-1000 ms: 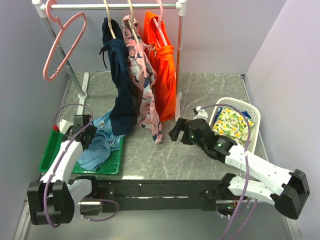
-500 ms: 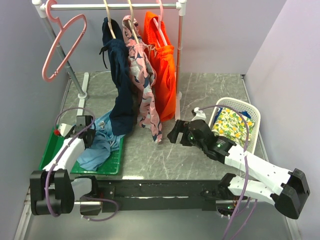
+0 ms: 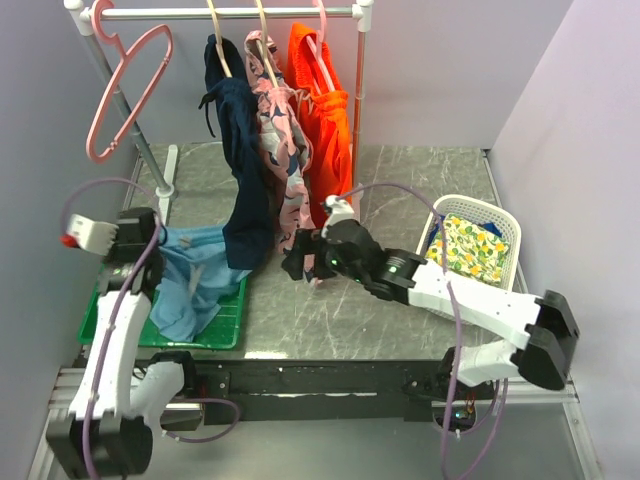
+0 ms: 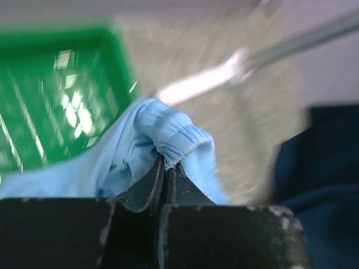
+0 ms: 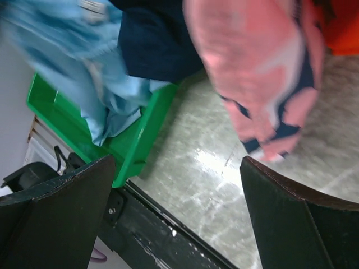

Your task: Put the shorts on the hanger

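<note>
The light blue shorts [image 3: 195, 275] hang lifted over the green tray [image 3: 100, 312] at the left. My left gripper [image 3: 152, 240] is shut on their elastic waistband [image 4: 179, 140], raised above the tray. The bare pink hanger [image 3: 125, 90] hangs at the left end of the rail [image 3: 230, 12]. My right gripper [image 3: 295, 262] stands open with nothing between its fingers, beside the hem of the pink patterned garment [image 3: 295, 190]. In the right wrist view the blue shorts [image 5: 84, 73] and the tray [image 5: 134, 148] lie to the left.
On the rail hang navy shorts [image 3: 240, 170], the pink patterned garment and orange shorts [image 3: 325, 140]. A white basket [image 3: 505, 232] with floral fabric stands at the right. The rack's base and pole [image 3: 150, 160] rise behind the tray.
My left gripper has shut on the blue shorts and risen, pulling them up from the tray. My right arm has swung left, from the basket to beside the hanging clothes.
</note>
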### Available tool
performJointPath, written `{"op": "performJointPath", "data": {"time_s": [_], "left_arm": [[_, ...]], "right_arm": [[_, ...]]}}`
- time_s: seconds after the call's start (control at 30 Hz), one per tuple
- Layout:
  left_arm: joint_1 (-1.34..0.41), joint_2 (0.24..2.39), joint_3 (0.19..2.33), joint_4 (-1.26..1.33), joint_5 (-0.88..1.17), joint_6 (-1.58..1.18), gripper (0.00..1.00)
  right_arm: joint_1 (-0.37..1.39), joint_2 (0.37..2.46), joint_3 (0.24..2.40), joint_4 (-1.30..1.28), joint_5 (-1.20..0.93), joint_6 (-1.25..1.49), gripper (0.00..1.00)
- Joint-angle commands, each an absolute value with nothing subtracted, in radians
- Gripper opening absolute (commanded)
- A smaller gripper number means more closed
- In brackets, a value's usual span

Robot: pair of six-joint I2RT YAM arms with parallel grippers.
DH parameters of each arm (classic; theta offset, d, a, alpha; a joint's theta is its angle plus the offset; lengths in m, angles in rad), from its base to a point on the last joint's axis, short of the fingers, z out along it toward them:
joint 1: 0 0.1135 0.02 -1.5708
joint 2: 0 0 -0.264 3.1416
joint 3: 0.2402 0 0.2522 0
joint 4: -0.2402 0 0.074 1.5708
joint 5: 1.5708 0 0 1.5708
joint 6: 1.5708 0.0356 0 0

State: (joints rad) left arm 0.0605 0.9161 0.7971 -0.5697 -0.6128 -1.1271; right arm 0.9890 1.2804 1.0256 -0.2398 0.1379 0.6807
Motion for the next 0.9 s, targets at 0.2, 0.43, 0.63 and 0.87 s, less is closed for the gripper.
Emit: {"op": "performJointPath", "data": {"time_s": [0.2,0.43,0.63,0.87], "left_arm": [[0.066,0.753,1.155,-0.586,-0.735,-0.832,0.01],[0.067,0.773,1.310,-0.491,-0.540,-0.689,0.01],[0.066,0.798,1.396,-0.474,-0.394,-0.673,0.01],[0.067,0.816,1.586,-0.532,-0.226,-0.598,0.01]], "right_arm": [[1.040,1.518,1.282,-0.172,0.104,0.615,1.00],[1.048,1.744,1.512,-0.161,0.098,0.623,1.00],[1.045,1.998,1.762,-0.169,0.117,0.710,1.00],[1.006,2.184,1.910,-0.256,0.273,0.862,1.00]]}}
